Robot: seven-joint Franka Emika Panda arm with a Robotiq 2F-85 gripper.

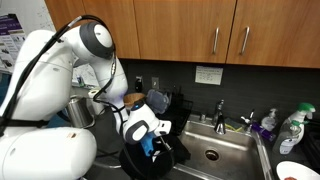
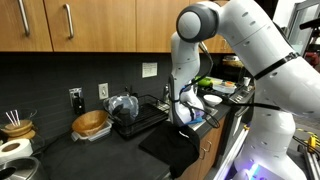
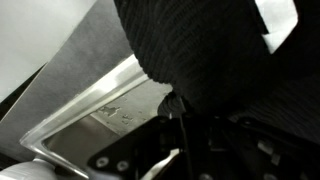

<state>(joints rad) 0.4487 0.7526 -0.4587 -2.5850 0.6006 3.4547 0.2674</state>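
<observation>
My gripper (image 1: 150,148) points down at the counter beside the sink (image 1: 215,150), on a black cloth (image 1: 133,166). In an exterior view the gripper (image 2: 188,116) stands over the same black cloth (image 2: 172,148), which lies on the counter and hangs over its front edge. The wrist view is filled by the cloth's ribbed black fabric (image 3: 200,50), bunched right at my gripper (image 3: 176,108). The jaws look shut, with a fold of the cloth pinched between them. The fingertips themselves are dark and hard to make out. A metal sink rim (image 3: 90,105) runs below the cloth.
A faucet (image 1: 220,110) and soap bottles (image 1: 268,124) stand behind the sink. A metal pot (image 1: 82,112) sits behind the arm. A black dish rack (image 2: 135,115) and a wooden bowl (image 2: 90,124) stand along the back wall. Cabinets hang overhead.
</observation>
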